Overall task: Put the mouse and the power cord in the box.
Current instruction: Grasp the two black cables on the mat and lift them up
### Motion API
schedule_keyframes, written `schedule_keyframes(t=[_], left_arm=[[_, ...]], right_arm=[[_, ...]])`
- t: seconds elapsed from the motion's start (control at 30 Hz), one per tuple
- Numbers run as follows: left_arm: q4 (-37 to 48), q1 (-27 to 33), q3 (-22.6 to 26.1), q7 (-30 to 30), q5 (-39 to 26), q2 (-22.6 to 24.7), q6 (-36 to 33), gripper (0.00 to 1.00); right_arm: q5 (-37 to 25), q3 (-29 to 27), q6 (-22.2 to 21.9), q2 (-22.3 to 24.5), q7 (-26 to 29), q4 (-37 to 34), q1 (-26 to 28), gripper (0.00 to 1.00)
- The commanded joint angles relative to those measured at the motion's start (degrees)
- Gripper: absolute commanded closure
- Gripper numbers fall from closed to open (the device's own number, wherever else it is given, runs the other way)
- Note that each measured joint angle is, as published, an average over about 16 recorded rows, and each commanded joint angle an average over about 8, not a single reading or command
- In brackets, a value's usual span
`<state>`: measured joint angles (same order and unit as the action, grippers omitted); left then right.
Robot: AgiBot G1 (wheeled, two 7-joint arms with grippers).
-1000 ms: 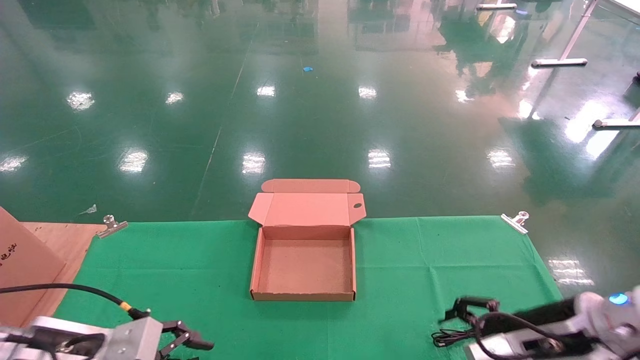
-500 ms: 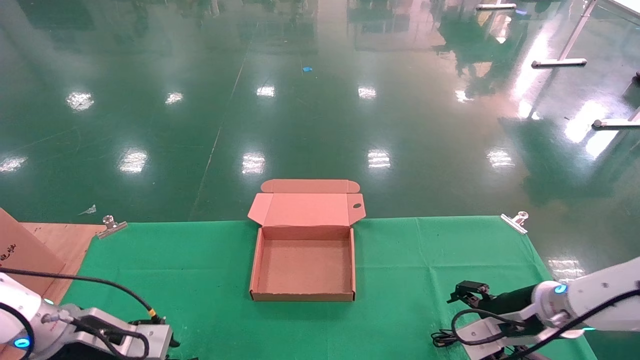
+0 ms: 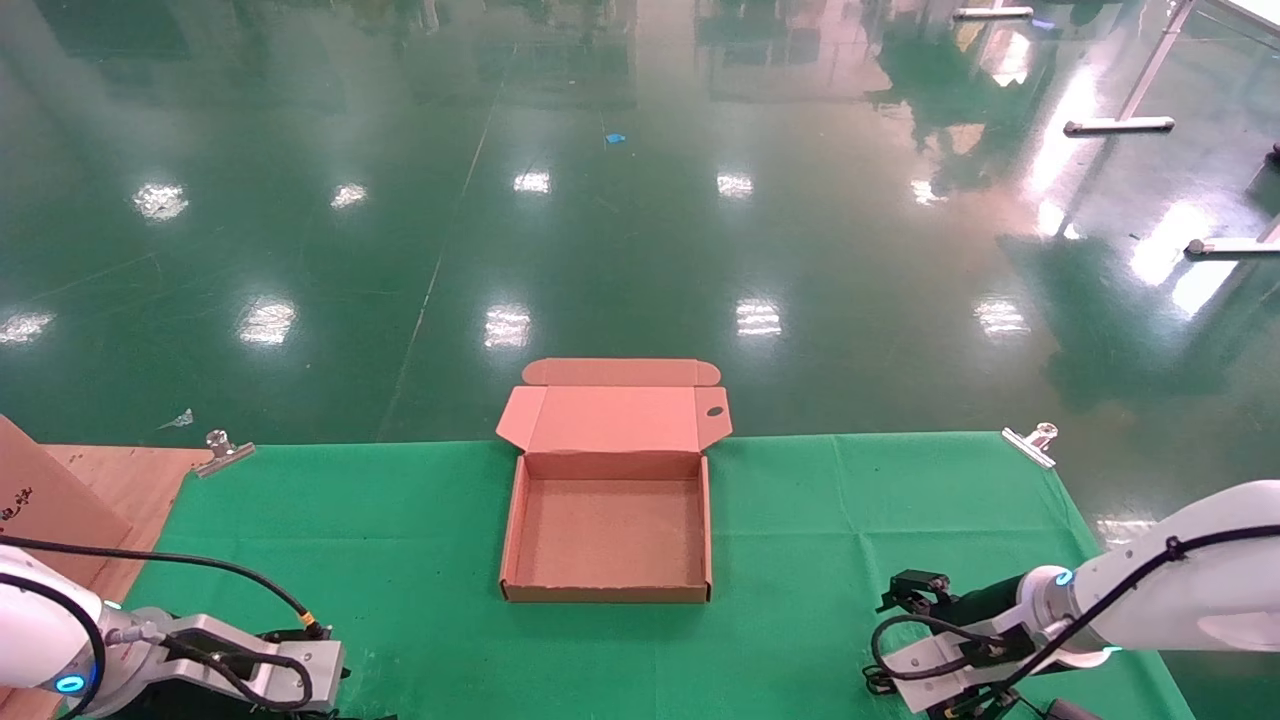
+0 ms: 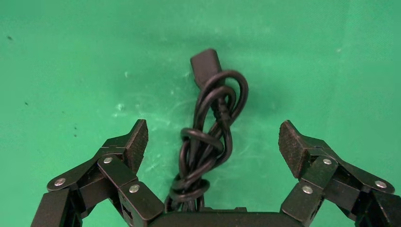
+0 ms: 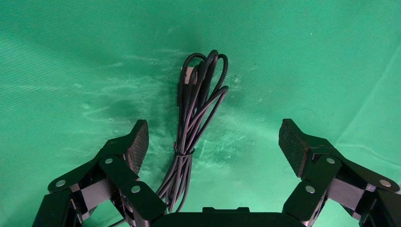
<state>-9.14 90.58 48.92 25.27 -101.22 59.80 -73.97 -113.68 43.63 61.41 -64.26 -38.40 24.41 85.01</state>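
The box (image 3: 608, 592) lies open in the middle of the green cloth, its lid folded back and nothing inside. In the left wrist view the power cord (image 4: 208, 137), a twisted black bundle with its plug end (image 4: 206, 66) pointing away, lies on the cloth between the fingers of my open left gripper (image 4: 213, 141), touching neither pad. My right gripper (image 5: 213, 142) is open too, above the mouse's thin bundled cable (image 5: 196, 109), which runs close to one finger (image 5: 137, 142). The mouse body is hidden. Both arms sit low at the near table edge.
Metal clips (image 3: 222, 450) (image 3: 1033, 442) pin the green cloth (image 3: 850, 520) at its far corners. A large brown carton (image 3: 40, 520) stands on bare wood at the far left. Shiny green floor lies beyond the table.
The left arm has dropped and turned down, taking its gripper to the bottom edge of the head view. The right arm has swung down and over, so its gripper now points down at the thin cable.
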Motion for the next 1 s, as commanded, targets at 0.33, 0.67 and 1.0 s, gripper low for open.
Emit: schedule_keyframes(t=[0.33, 0.67, 1.0], left_arm=[[4.7, 1.1, -0.3, 3.3, 0.3, 0.8, 2.0, 0.12], [6.7, 1.2, -0.3, 5.3, 0.3, 1.3, 1.7, 1.0], [8.1, 1.6, -1.4, 6.0, 1.9, 0.4, 1.0, 1.0]], right_arm=[[1.2, -0.7, -3.1, -3.8, -6.6, -12.2, 2.8, 0.15], [2.8, -1.7, -2.6, -4.7, -10.5, -17.3, 5.0, 1.0], [3.2, -1.9, -2.0, -5.1, -12.8, -20.1, 6.7, 1.0]])
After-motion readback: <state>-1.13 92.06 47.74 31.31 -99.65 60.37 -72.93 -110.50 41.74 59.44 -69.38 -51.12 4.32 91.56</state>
